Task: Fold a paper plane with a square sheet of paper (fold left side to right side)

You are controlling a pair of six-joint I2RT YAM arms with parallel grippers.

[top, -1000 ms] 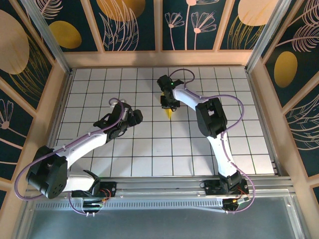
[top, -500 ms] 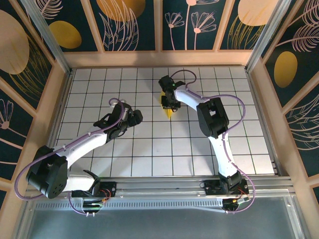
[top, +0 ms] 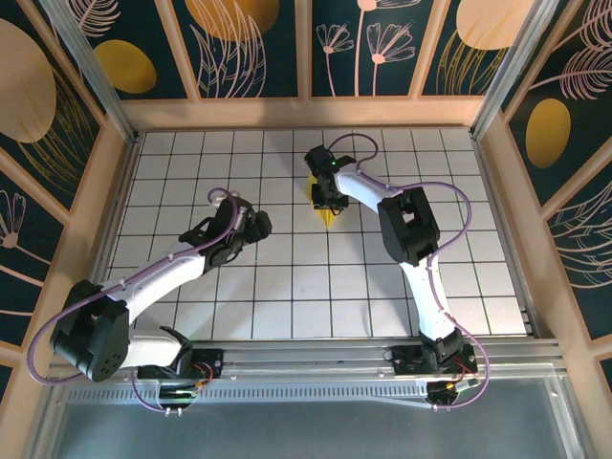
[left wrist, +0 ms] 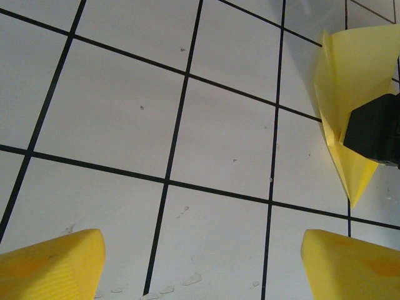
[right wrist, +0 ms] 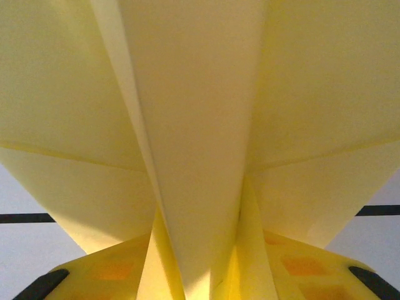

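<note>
The paper plane [top: 327,217] is a slim folded yellow dart, its point toward the near side, at the middle of the table's far half. My right gripper [top: 324,199] is part open on its wide end from above. In the right wrist view the plane's folded layers [right wrist: 200,125] run down into the gap between the yellow fingers [right wrist: 100,275], which stand apart on either side of its centre fold. My left gripper [top: 260,224] hovers about one tile to the plane's left, open, with bare tiles between its fingertips [left wrist: 50,262]. The left wrist view has the plane [left wrist: 350,81] at its right edge.
The white gridded table [top: 287,287] is boxed in by wooden rails and dark painted wall panels [top: 249,43]. Purple cables loop beside both arms. A metal rail [top: 316,359] runs along the near edge by the arm bases.
My right gripper and the plane have barely moved. The left arm has barely moved.
</note>
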